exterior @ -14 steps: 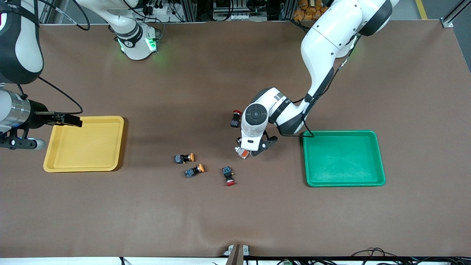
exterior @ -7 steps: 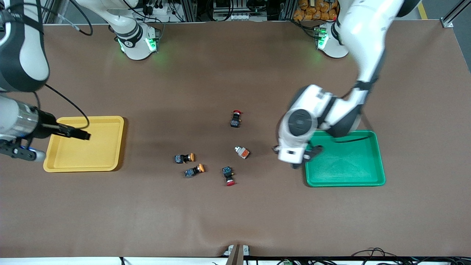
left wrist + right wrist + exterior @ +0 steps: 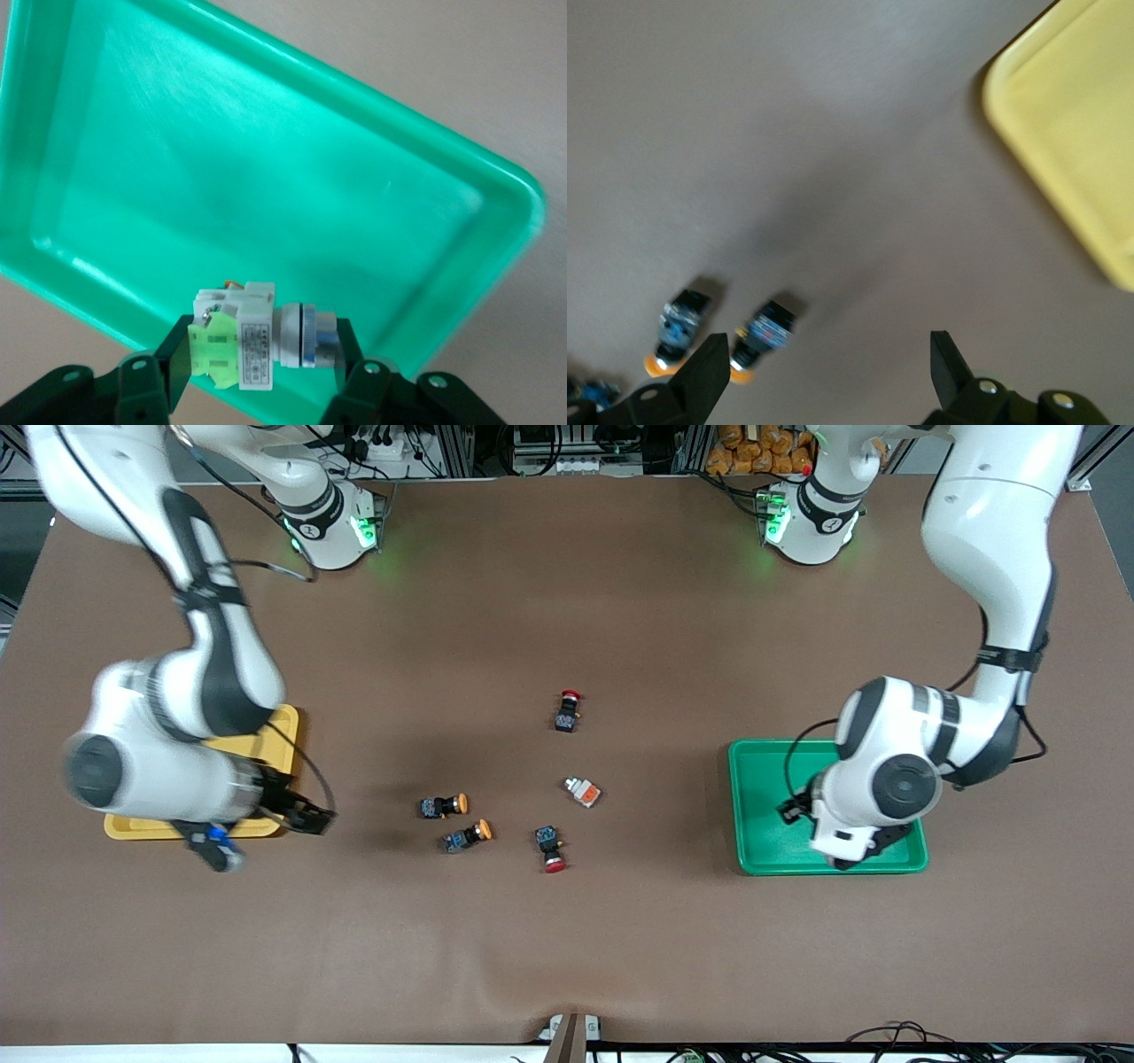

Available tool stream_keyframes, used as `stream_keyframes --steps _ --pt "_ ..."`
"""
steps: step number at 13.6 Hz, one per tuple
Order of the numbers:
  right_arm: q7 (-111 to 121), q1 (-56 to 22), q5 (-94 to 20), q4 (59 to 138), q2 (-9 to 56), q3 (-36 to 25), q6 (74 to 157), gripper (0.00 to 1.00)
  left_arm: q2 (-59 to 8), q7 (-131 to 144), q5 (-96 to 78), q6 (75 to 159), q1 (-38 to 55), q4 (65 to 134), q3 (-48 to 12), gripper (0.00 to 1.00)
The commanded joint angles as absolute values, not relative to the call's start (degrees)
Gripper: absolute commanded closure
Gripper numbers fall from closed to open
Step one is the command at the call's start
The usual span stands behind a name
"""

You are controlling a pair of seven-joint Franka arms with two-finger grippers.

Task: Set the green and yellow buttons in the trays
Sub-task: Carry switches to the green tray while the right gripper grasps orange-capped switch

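My left gripper (image 3: 837, 841) hangs over the green tray (image 3: 771, 779), shut on a pale grey button with a green part (image 3: 252, 341); the tray's floor (image 3: 266, 177) lies under it in the left wrist view. My right gripper (image 3: 310, 817) stands open over the table beside the yellow tray (image 3: 275, 726). In the right wrist view the right gripper (image 3: 828, 354) is over bare table next to two orange-yellow capped buttons (image 3: 678, 332) (image 3: 762, 336), with the yellow tray (image 3: 1081, 150) beside it. Those two buttons (image 3: 443, 806) (image 3: 467, 835) and a pale grey, orange-capped button (image 3: 582, 791) lie mid-table.
Two red-capped black switches lie on the brown mat: one (image 3: 567, 710) farther from the front camera than the grey button, one (image 3: 550, 848) nearer. Both arm bases stand along the table's edge farthest from the front camera.
The left arm swung from mid-table to over the green tray, carrying the grey-green button. The right arm moved off the yellow tray toward the orange-yellow capped buttons.
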State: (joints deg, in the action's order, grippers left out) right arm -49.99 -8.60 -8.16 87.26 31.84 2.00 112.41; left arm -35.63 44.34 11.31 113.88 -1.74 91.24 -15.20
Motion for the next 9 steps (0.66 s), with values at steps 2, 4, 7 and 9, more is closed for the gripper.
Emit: stream_keyframes --steps 2,4,7,9 --pt "-59.65 -12.12 -8.96 85.69 37.25 1.76 117.76 0.00 -36.04 39.56 13.53 116.89 -6.66 93.16 -15.82 0.00" --pt "-64.06 -12.48 -9.14 85.52 38.32 1.85 119.18 0.00 -35.51 39.55 13.19 116.81 -7.39 92.73 -16.26 0.00" --pt "-66.09 -14.06 -12.03 84.55 40.25 1.85 119.62 0.00 -35.33 43.83 11.87 116.81 -6.68 91.06 -19.59 0.00" --pt "-69.24 -15.29 -13.09 84.55 41.48 1.85 122.94 0.00 -36.73 50.51 11.78 116.89 -3.63 88.87 -20.74 0.00"
